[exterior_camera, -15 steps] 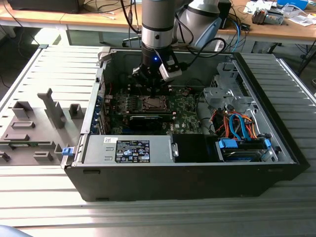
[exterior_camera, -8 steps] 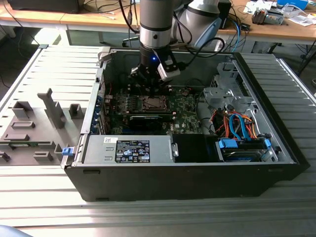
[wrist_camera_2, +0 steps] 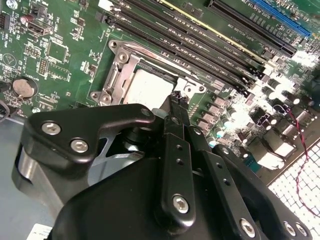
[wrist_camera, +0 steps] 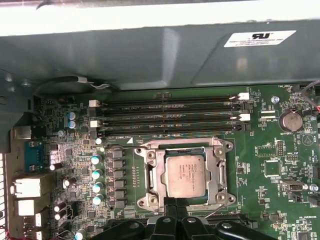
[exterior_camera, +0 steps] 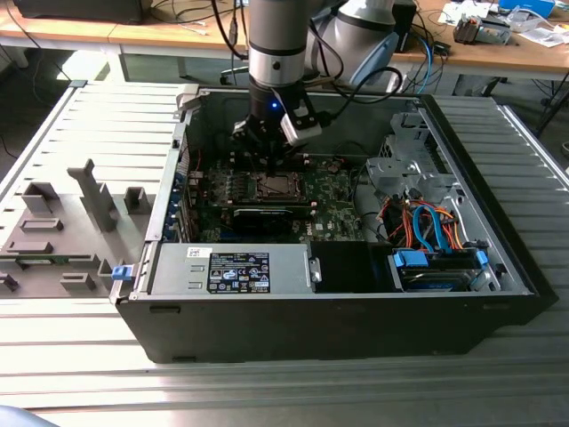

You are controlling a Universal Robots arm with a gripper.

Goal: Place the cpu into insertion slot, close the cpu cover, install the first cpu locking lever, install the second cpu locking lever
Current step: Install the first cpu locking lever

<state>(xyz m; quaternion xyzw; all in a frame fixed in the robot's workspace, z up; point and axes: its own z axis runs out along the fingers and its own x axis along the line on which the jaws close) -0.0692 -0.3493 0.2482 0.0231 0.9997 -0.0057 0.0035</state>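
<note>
Seated in the insertion slot mid-motherboard: the cpu, cpu cover down around it. Gripper poised at the socket's edge, fingers pinched together, holding nothing visible. Probably light, stiff, fragile; best handled by edges.

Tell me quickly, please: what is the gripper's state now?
Gripper: shut, holding nothing, its tips at the edge of the cpu cover closed over the cpu.

Several memory slots and a coin battery sit on the motherboard.
</note>
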